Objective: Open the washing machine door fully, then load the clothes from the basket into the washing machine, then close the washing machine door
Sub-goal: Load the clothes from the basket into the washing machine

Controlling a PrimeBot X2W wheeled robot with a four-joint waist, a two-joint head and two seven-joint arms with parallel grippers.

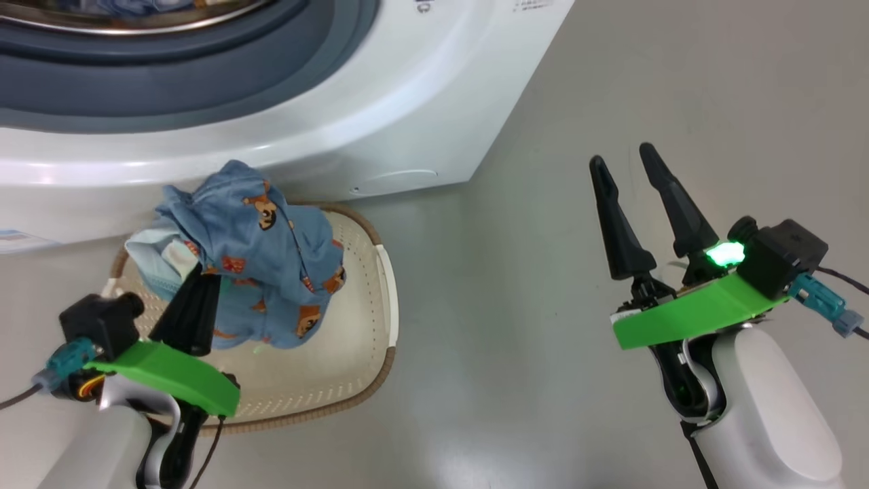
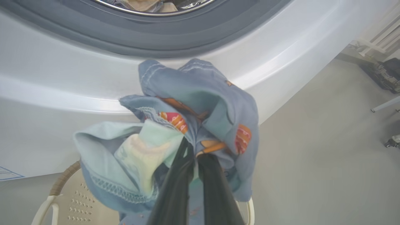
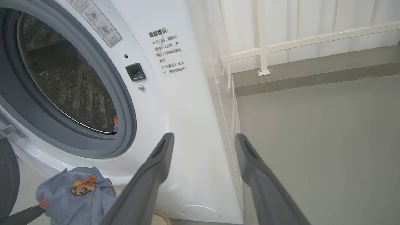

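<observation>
My left tool [image 1: 198,275] is at 8 o'clock in the head view. Its two dark fingers [image 2: 175,178] are pressed close together, and they pinch a bunch of the clothes [image 1: 265,258]. In the left wrist view the blue cloth [image 2: 200,103] puffs up around the finger tips, with orange prints on it and a paler piece at 9 o'clock.

The bunch is over the basket [image 1: 380,370]. I cannot tell if its bottom touches the basket floor. The basket stands on the grey floor [image 1: 543,339], just in front of the washing machine [image 1: 380,102], which is at 11 o'clock in the head view. The basket's brown rim [image 2: 64,178] peeks out at 8 o'clock in the left wrist view.

The round hole of the machine is not covered. I can see the steel drum [image 3: 62,78] and the grey rubber ring [image 1: 170,75] around it. A bit of cloth [image 2: 147,4] lies inside the drum, at 12 o'clock in the left wrist view.

My right tool [image 1: 621,157] is at 4 o'clock in the head view, well apart from the basket. Its fingers are spread wide and hold nothing. They point past the right corner of the machine [image 3: 187,109].

A dark curved shape [image 3: 7,181] is at 8 o'clock in the right wrist view. I cannot tell if it is the door.
</observation>
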